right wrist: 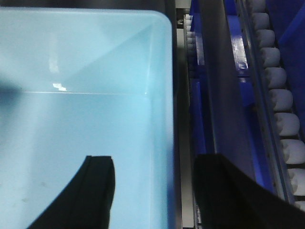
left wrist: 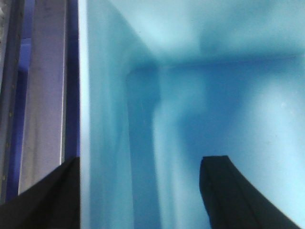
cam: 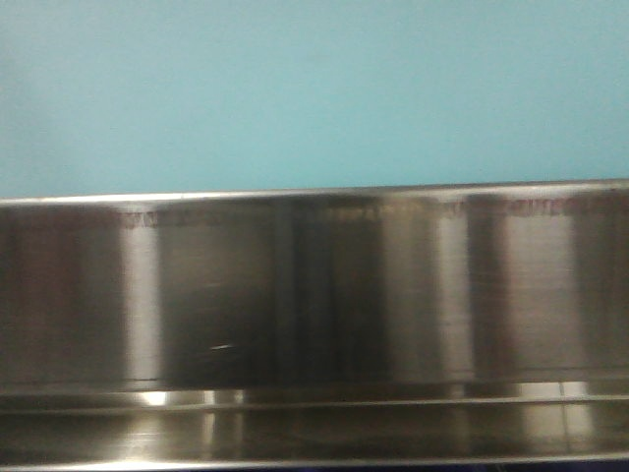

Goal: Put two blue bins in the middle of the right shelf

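A light blue bin (cam: 314, 93) fills the top of the front view, above a steel shelf rail (cam: 314, 295). In the left wrist view my left gripper (left wrist: 139, 164) straddles the bin's left wall (left wrist: 102, 143), one finger (left wrist: 64, 191) outside against the rim and the other (left wrist: 228, 191) well inside. It is open. My right gripper (right wrist: 153, 164) straddles the bin's right wall (right wrist: 164, 119). Its inner finger (right wrist: 95, 191) is over the bin floor and its outer finger (right wrist: 224, 191) is beside the rim, so it is open too. Only one bin shows.
Left of the bin run a grey metal post (left wrist: 45, 95) and dark blue shelf parts (left wrist: 72, 71). To its right stand a dark metal upright (right wrist: 219, 81) and a track of white rollers (right wrist: 279, 95) on a blue frame. The front view is blurred.
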Tool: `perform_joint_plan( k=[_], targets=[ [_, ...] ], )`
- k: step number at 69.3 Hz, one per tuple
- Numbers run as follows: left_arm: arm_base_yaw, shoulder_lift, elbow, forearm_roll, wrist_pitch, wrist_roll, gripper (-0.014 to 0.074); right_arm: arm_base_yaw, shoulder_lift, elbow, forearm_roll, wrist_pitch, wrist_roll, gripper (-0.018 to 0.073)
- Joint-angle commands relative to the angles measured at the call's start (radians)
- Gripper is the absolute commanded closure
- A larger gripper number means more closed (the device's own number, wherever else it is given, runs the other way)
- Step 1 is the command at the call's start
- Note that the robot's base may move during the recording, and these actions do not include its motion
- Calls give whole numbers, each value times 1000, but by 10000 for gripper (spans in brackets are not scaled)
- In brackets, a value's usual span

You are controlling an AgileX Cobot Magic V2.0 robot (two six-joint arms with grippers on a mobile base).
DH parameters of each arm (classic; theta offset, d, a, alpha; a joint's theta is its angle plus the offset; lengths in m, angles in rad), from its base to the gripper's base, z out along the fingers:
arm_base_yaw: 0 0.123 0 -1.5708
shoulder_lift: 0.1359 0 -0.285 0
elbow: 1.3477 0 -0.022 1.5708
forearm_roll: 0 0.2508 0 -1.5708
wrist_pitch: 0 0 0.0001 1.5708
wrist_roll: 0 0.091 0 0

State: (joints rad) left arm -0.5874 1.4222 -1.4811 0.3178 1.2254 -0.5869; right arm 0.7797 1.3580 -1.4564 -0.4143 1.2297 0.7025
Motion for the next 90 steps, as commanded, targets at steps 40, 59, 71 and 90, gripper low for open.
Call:
perform_joint_plan(
  k=[40, 59, 71, 90],
  targets=[
    [-5, -18, -107, -50, -4, 9, 237, -2, -4, -130, 112, -9, -88, 293],
    [-5, -18, -107, 8, -4, 37, 237, -4, -4, -130, 53, -9, -95, 293],
    [-5, -18, -107, 61, -4, 37, 237, -4, -4, -130, 47, -9, -95, 293],
    [0, -18, -105, 128, -4, 26, 171, -4, -4, -130, 45, -9, -95, 293]
  ],
)
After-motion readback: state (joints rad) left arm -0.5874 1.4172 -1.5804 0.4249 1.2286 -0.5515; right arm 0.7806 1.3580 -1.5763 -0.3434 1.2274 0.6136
